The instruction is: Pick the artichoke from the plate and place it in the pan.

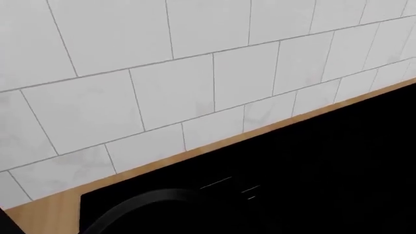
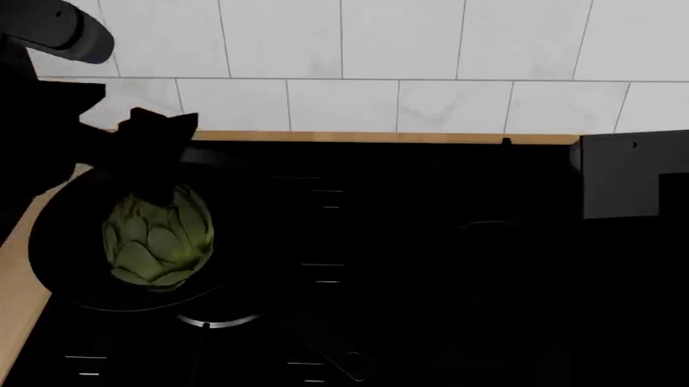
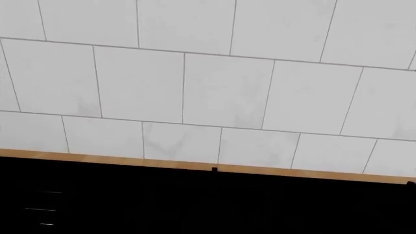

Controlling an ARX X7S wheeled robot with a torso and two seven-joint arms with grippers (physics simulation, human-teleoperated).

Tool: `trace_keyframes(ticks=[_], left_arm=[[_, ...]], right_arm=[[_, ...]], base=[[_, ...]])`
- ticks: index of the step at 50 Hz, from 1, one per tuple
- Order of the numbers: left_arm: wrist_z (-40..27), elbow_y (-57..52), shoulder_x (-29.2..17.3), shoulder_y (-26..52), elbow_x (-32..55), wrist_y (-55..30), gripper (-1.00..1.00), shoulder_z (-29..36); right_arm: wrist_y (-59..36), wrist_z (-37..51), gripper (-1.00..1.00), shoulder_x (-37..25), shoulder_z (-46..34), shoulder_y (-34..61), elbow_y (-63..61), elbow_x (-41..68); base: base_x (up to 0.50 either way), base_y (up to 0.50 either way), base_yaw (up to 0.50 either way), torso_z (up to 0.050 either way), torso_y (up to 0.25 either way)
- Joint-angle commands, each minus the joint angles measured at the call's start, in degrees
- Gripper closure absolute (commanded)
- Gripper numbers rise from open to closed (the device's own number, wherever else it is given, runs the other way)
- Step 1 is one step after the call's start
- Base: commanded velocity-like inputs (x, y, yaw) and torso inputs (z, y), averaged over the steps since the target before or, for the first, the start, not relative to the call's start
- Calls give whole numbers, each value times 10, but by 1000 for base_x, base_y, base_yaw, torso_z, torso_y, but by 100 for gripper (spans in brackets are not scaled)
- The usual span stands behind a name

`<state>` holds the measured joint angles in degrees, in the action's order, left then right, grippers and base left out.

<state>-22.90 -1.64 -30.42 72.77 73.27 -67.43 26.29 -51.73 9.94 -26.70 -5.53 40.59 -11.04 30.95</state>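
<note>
In the head view the green artichoke [image 2: 158,238] sits inside the black pan [image 2: 64,278] at the left of the black cooktop, with the pan's long handle [image 2: 336,356] pointing toward me. My left gripper [image 2: 160,133] is a black shape just above and behind the artichoke, its lower part overlapping the artichoke's top. Its jaws blend into the dark, so contact cannot be judged. An arc of the pan's rim [image 1: 140,204] shows in the left wrist view. My right gripper [image 2: 622,173] hovers as a dark block over the cooktop's right side. The plate is out of view.
The black cooktop [image 2: 431,242] fills most of the head view, with a wooden counter strip [image 2: 377,137] behind it and at the left edge. A white tiled wall [image 2: 431,56] rises right behind. The right wrist view shows only wall [image 3: 208,87], counter strip and cooktop.
</note>
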Motion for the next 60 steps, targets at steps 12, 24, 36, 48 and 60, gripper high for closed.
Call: trace_keyframes(ticks=[12,24,36,48,60], left_arm=[[-51,-126,-69,-130,69,61,-100,-98],[-65,-212,-108,-227,85,101,-100,-142],[-55,-282,-141,-336,92,144,-100,-187],[-32,-346,-170,-488,61,209,-100,-256],[-36,-381,-183,-572,58,248,-100,-317]], right_arm=[[-89,34,-100,-42,52,-27,-143,59],[-186,70,-100,-78,175,-87,-296,153],[-217,80,-100,-89,297,-155,-384,230],[-216,71,-100,-87,431,-253,-457,297],[-173,128,-100,-129,582,-358,-489,445]], base=[[0,0,0,0,0],[0,0,0,0,0],[0,0,0,0,0],[0,0,0,0,0],[0,0,0,0,0]])
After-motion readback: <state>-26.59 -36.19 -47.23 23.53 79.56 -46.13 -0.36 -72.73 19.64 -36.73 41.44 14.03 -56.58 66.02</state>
